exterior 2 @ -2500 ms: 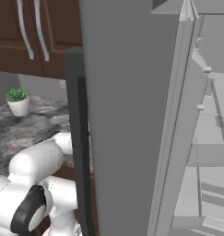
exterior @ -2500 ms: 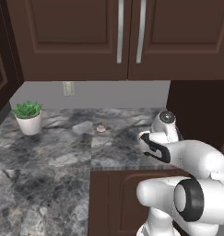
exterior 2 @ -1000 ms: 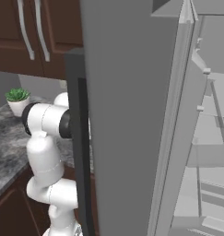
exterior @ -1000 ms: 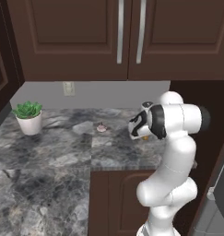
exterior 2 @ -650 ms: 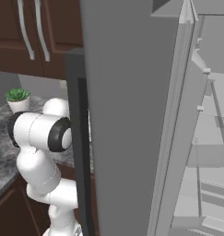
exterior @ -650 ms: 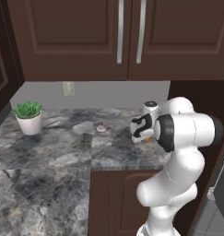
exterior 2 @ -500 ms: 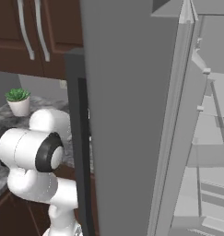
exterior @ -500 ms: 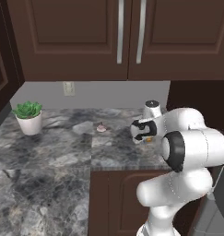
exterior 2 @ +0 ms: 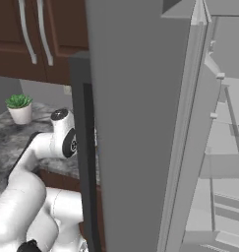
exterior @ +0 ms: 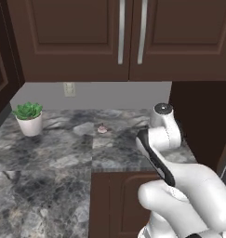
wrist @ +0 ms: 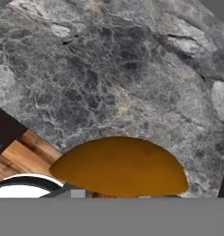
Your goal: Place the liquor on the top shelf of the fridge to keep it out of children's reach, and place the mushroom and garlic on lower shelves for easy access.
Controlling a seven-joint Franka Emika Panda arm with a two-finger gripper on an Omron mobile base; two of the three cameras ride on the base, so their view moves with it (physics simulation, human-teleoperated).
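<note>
Where the hand view met its lower edge, the mushroom (wrist: 118,166) showed just an orange-brown cap above the marble counter (wrist: 113,69). Fingertips were cut off; claw closed, apparently gripping it.

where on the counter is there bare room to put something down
The counter is mostly bare: the wide marble stretch in front of the potted plant and between it and the garlic. It is tighter at the right end, where the arm hangs over the marble beside the dark panel.
</note>
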